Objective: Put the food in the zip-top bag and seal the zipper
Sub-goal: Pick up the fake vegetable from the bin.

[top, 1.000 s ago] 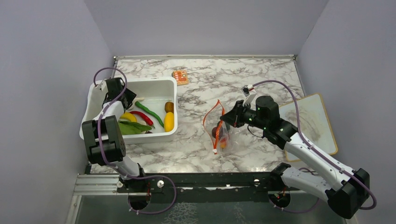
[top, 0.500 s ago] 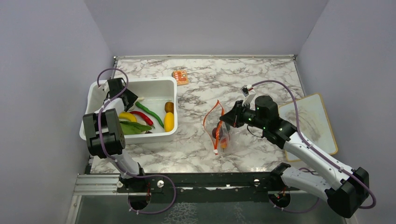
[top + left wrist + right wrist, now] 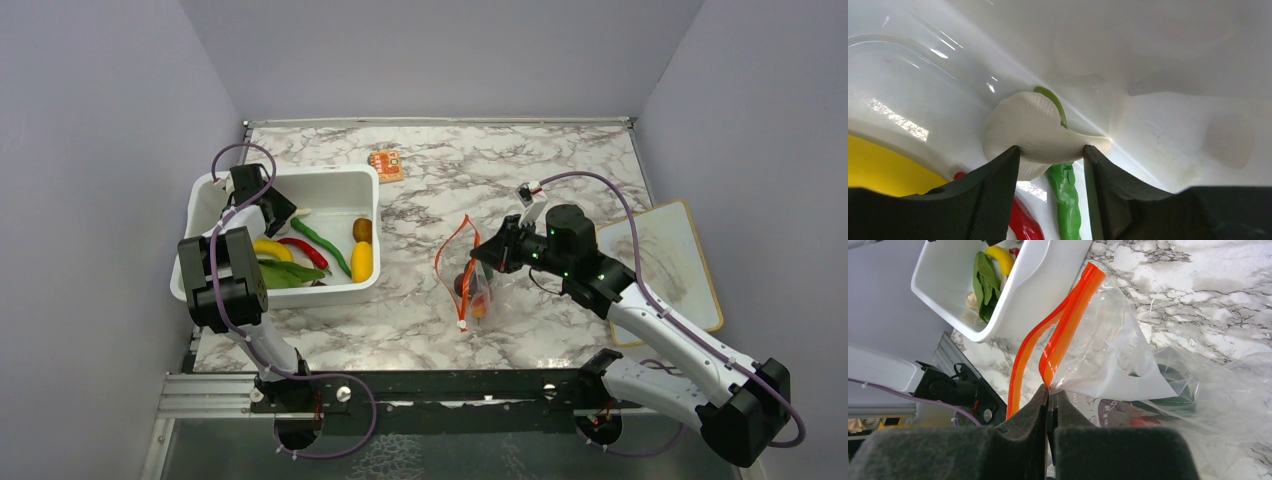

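Status: left hand is pinching white toy food inside tub; right hand is clamping zip-top bag by its orange zipper, right of tub.

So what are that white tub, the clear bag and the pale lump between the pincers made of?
The white tub looks like glossy moulded plastic: sharp glints on its curved walls. The zip-top bag seems thin clear film, creased and see-through, its zipper opaque orange plastic. The pale food piece between the fingers of the left gripper looks matte and finely ridged, probably plastic.
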Robot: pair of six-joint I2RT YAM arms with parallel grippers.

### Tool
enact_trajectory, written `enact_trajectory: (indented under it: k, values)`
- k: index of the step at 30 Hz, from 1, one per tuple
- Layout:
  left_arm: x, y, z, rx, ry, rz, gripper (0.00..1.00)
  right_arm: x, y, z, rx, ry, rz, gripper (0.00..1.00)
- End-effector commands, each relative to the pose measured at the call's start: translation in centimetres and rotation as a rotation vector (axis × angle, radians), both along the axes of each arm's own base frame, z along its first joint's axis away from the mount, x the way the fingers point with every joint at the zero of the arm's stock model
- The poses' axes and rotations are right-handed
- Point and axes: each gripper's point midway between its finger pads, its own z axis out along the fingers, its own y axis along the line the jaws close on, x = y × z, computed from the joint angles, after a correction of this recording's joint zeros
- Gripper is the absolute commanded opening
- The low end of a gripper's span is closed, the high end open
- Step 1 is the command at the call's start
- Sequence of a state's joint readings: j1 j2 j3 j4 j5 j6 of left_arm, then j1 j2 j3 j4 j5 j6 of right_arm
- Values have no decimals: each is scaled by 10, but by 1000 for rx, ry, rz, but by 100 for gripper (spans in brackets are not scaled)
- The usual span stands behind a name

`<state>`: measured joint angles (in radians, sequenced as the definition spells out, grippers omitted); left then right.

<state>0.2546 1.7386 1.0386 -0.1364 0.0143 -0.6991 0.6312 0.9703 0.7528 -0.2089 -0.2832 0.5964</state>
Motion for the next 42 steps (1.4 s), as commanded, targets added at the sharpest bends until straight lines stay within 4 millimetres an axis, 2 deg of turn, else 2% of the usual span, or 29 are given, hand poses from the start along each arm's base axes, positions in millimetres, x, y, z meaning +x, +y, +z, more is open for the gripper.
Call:
enact_trajectory:
  k: [1, 16, 24, 31, 38, 42]
  values:
    - [-2, -4, -6, -20, 24, -45, 48, -2, 5, 25, 48, -55, 25, 1]
    - [-10, -8, 5, -14, 15, -63, 33, -4, 5, 24, 60, -47, 25, 1]
    - [-22, -13, 36, 6, -51, -75, 30, -4, 6, 24, 66, -37, 25, 1]
    - [-42, -25, 66, 16, -126, -117, 31, -6, 8, 20, 75, -15, 32, 1]
    - [-60, -47, 106, 11, -208, -246, 30, -2, 4, 22, 58, -28, 3, 1]
    - [-67, -70, 130, -36, -260, -321, 31, 0, 3, 22, 46, -25, -3, 1]
